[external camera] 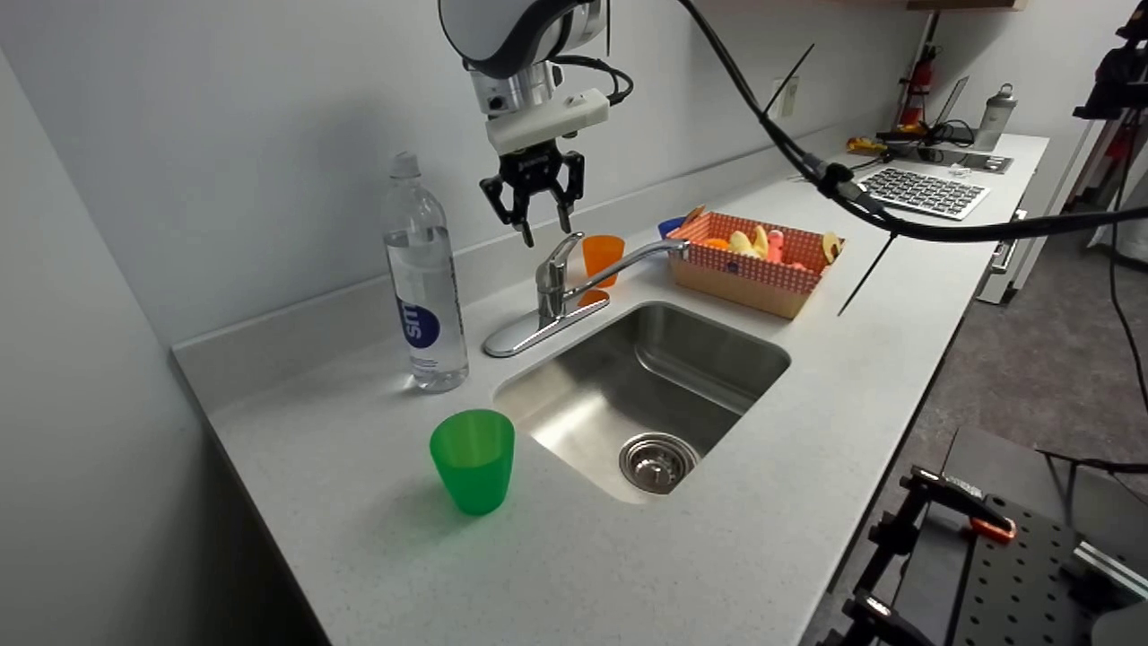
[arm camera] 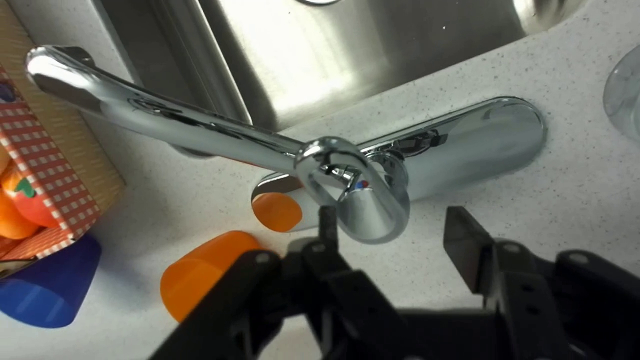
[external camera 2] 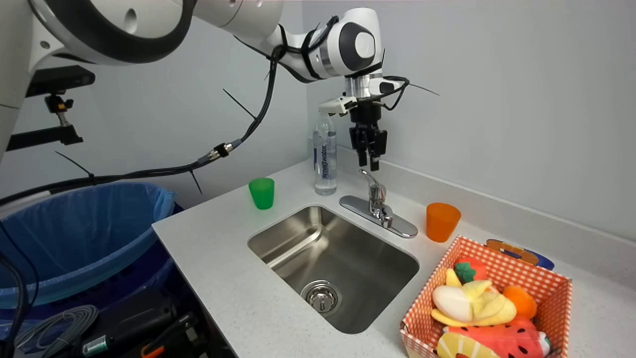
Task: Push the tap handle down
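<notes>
Handle [external camera: 566, 247] tops the tap [external camera: 550, 292], beside the sink [external camera: 574, 417]; it angles up, so we'd call the push not yet done. Hand [external camera: 547, 234] hangs just above, fingers [arm camera: 462, 245] partly open, gripping nothing; contact we can't confirm. Main risk, we think: in the wrist view the handle sits nearer one finger, so going straight down could straddle it and press nothing, or that finger could slip off slick chrome. Off-axis force might swing the handle sideways or shove the spout [arm camera: 165, 117]. A wide sideways move could knock the bottle [external camera: 426, 296], upright, mostly full of clear liquid [external camera: 420, 269]. Orange cup [external camera 2: 442, 222]: upright near the tap, contents unclear. Green cup [external camera: 473, 462]: upright on the surface [external camera: 574, 556], bottom hard to see. Sink: drain [external camera: 659, 462] visible in it. Basket [external camera: 740, 289] has toy fruit [external camera 2: 489, 303]; blue cup [arm camera: 47, 282] just beside, can't tell contents.
</notes>
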Action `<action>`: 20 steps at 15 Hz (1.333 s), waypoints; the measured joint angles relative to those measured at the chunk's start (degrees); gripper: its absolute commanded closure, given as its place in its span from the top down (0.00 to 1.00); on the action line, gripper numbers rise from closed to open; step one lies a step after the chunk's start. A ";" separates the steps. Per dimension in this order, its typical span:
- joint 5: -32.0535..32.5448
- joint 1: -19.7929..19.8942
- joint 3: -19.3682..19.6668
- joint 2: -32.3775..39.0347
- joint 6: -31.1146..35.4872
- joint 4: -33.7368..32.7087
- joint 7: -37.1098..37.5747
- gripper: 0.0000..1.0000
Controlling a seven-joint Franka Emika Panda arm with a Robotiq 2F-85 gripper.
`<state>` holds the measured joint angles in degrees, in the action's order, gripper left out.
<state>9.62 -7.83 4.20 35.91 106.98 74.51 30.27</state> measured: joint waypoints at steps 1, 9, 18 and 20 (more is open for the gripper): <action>0.00 0.02 0.14 0.00 0.00 0.07 0.11 0.21; -0.06 0.88 1.13 -1.68 -0.32 1.00 -0.07 0.00; -0.02 1.47 0.78 -5.71 2.86 10.72 -3.33 0.00; 0.16 1.46 0.72 -6.44 4.45 12.75 -4.70 0.00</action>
<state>9.78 -6.36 4.92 29.47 111.44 87.27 25.57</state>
